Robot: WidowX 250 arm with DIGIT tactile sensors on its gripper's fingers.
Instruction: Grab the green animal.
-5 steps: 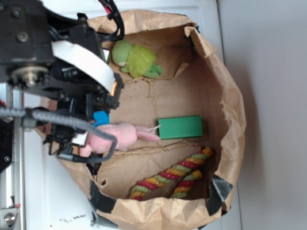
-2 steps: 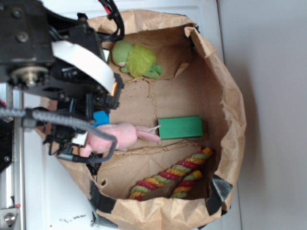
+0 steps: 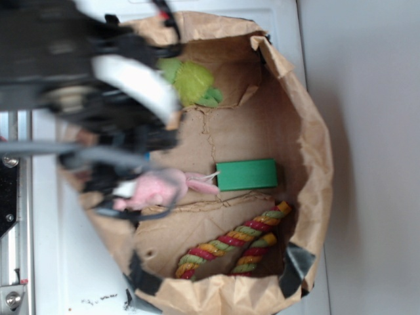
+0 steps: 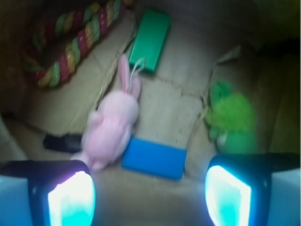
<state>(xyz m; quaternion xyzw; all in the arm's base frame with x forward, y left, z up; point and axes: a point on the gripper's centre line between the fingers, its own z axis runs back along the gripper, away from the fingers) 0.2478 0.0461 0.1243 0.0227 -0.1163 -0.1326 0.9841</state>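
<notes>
Looking down from the exterior view, the green animal (image 3: pixel 190 82) lies at the upper rim of the brown paper bag (image 3: pixel 315 151), partly covered by the blurred black arm (image 3: pixel 85 85), while the pink bunny (image 3: pixel 164 187), the flat green block (image 3: pixel 247 174) and the striped rope toy (image 3: pixel 230 246) lie farther down the bag's floor. Seen from the wrist view, the gripper (image 4: pixel 149 197) is spread wide with nothing between its fingers (image 4: pixel 71 197), the green animal (image 4: pixel 233 117) sits just above the right one, untouched, and the pink bunny (image 4: pixel 113 122) lies against a blue block (image 4: pixel 154 157) below the green block (image 4: pixel 150 40) and rope toy (image 4: pixel 70 42).
</notes>
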